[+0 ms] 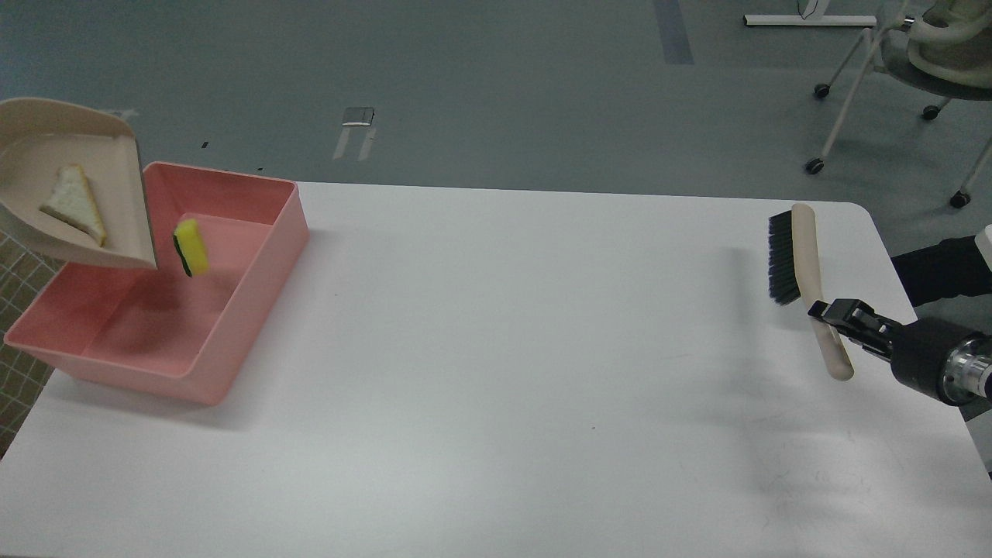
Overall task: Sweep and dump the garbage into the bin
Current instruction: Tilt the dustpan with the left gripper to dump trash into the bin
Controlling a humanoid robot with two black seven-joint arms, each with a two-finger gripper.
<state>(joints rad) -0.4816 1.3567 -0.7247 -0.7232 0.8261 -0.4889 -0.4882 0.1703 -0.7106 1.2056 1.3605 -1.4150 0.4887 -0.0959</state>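
Garbage is split right now: the yellow sponge chunk (191, 247) with its dark underside sits just off the lip of the dustpan (116, 167), inside the outline of the pink bin (256, 271) and above its floor — you can't tell from this view whether it touches anything. The pale triangular bread slice (74, 203) lies in the dustpan, near the middle of its tray.

Your dustpan is raised and tilted over the bin's left side, lip pointing down into the tub. Whatever holds it is out of view — left gripper not visible.

Bin sits at the table's (496, 372) far-left corner, angled, one corner reaching the left edge.

Right gripper (833, 318) is well apart from all that, at the table's right side. Its fingers are closed on the beige handle of the brush (806, 260); black bristles face left, brush head pointing away from you, held clear of the tabletop.

Beyond the table, grey floor and a wheeled chair (914, 70) at top right.
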